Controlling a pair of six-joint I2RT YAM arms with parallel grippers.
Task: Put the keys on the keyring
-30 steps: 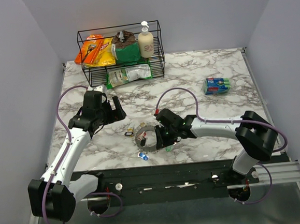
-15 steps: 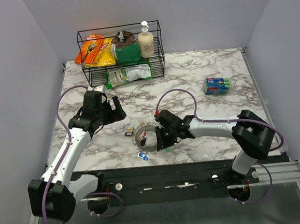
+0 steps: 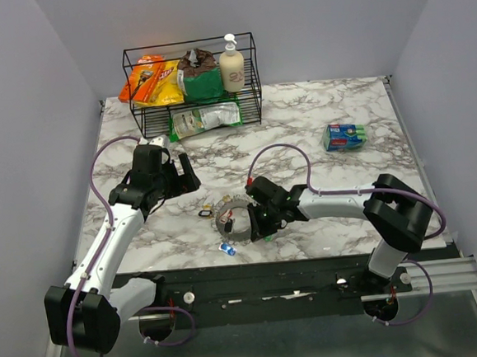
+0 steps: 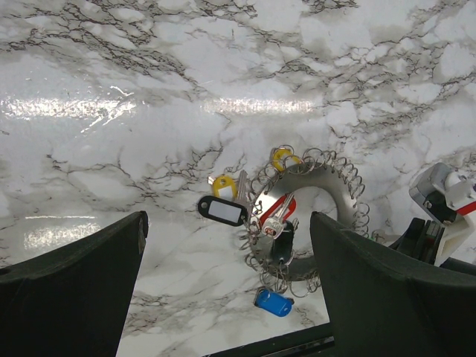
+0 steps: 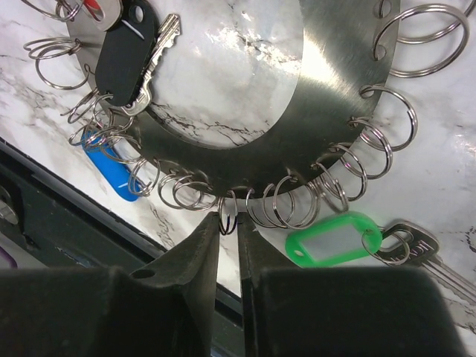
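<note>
The left arm [image 3: 114, 225] bends, jaws wide apart; right arm [image 3: 339, 199] stretches leftward, jaws nearly together.

I see bright, even overhead light, soft shadows only. Glare streaks the glossy worktop [image 4: 111, 108] in my left wrist view and flares off the keyring [image 5: 335, 111] in the right; both views are sharp.

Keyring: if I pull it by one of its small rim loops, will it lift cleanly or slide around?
The keyring looks like a rigid flat metal plate, so it should move as one piece, probably sliding easily on the glossy marble table. Its wire loops hang loose, so a pull likely tilts it before it lifts.
</note>
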